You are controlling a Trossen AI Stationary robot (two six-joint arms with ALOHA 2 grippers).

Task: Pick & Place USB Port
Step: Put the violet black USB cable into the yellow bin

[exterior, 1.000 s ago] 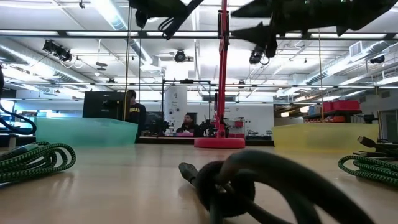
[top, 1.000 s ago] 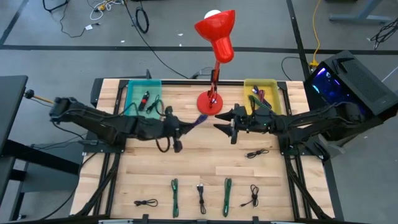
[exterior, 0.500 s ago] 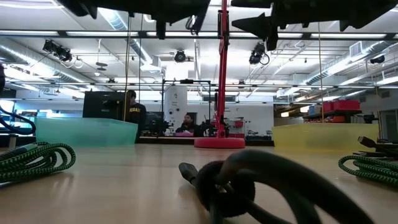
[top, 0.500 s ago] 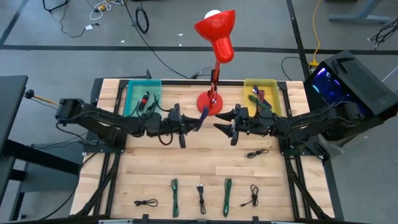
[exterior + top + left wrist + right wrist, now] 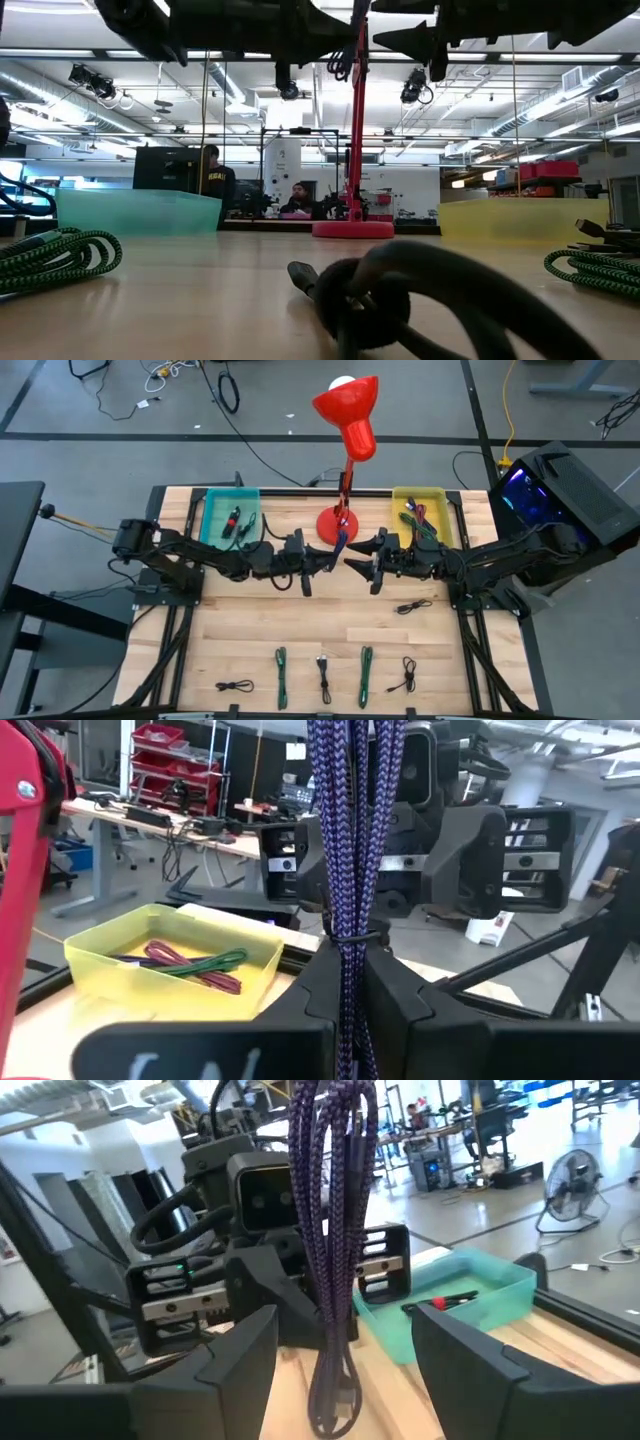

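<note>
A bundle of purple braided cable [image 5: 338, 544] is in my left gripper [image 5: 323, 556], high over the middle of the table, near the red lamp's base [image 5: 338, 525]. In the left wrist view the bundle [image 5: 345, 820] runs out past my own fingers, with a thin tie around it. My right gripper [image 5: 353, 561] faces the left one from the right and is open. In the right wrist view the bundle [image 5: 325, 1210] stands just beyond its two fingertips without touching either. My left gripper pinches the purple bundle between its two fingers just behind the tie band [image 5: 346, 934], coming level from the table's left, fingers lying across the strands. The bundle is lifted clear of the table and sticks out beyond the fingertips toward the right gripper.
A teal bin [image 5: 230, 515] holding a cable sits at the far left and a yellow bin [image 5: 420, 510] with cables at the far right. Green cables [image 5: 281, 663] and black cables [image 5: 324, 678] lie along the near edge, with one more black cable [image 5: 413, 606] on the right.
My left arm has moved toward the table's right, carrying the purple bundle up to the right gripper, and the bundle now stands just short of that gripper's open fingertips. The right arm has kept still.
</note>
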